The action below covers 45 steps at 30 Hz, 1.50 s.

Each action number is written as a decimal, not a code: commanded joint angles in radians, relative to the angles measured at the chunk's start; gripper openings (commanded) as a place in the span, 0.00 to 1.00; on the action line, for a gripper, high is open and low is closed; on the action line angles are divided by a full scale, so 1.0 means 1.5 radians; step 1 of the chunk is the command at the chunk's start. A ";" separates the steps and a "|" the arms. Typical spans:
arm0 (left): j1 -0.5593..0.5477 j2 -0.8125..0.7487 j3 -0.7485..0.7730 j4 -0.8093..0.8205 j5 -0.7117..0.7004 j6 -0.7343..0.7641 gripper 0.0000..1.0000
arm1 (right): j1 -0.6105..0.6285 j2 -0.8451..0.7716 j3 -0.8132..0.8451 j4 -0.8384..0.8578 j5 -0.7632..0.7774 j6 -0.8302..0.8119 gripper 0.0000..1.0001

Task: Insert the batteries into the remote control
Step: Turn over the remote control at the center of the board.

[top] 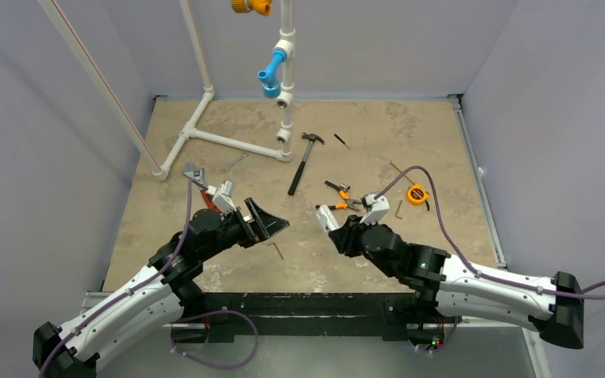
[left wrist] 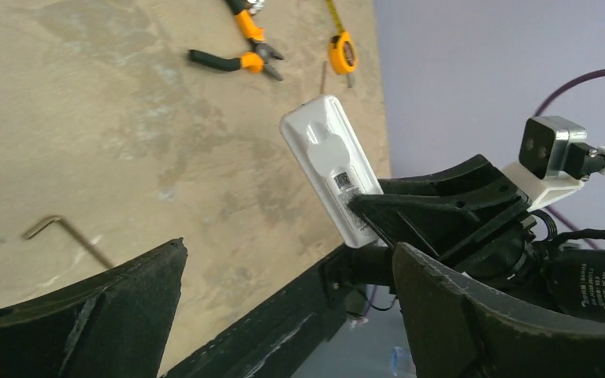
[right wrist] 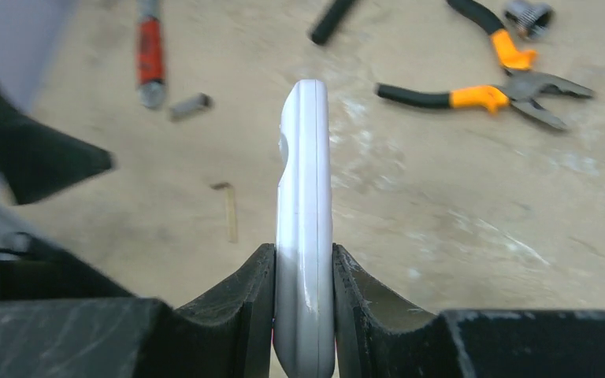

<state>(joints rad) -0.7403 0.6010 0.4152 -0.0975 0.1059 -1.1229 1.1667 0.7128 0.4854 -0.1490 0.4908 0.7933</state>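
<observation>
The remote control [right wrist: 305, 181] is a slim white handset standing edge-on between the fingers of my right gripper [right wrist: 303, 291], which is shut on its lower end. The left wrist view shows its plain white back [left wrist: 329, 153], with a label, slanting up from the right gripper's black fingers [left wrist: 433, 213]. In the top view the remote control [top: 327, 215] sticks out to the left of my right gripper [top: 339, 228], above the table. My left gripper [left wrist: 291, 307] is open with nothing between its fingers and hovers just left of the remote [top: 272, 223]. A small grey cylinder, likely a battery, shows in the right wrist view.
Orange-handled pliers [top: 339, 197], a hammer [top: 303, 161] and a yellow tape measure [top: 417, 194] lie beyond the grippers. A hex key [top: 277, 250] lies near the front edge. A wrench [top: 194, 175] and a white pipe frame [top: 228, 140] stand at the back left.
</observation>
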 commanded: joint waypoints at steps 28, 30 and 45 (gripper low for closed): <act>-0.001 -0.087 0.030 -0.196 -0.124 0.122 1.00 | 0.247 0.655 0.294 -0.412 0.362 0.071 0.34; -0.001 -0.089 0.025 -0.195 -0.126 0.124 1.00 | 0.251 0.654 0.291 -0.374 0.341 0.046 0.39; -0.001 -0.091 0.097 -0.349 -0.255 0.185 1.00 | 0.109 0.353 0.101 0.009 -0.003 -0.149 0.86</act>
<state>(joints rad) -0.7403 0.4648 0.4713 -0.5175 -0.1520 -0.9112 1.4731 1.4090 0.7441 -0.3901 0.7403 0.6777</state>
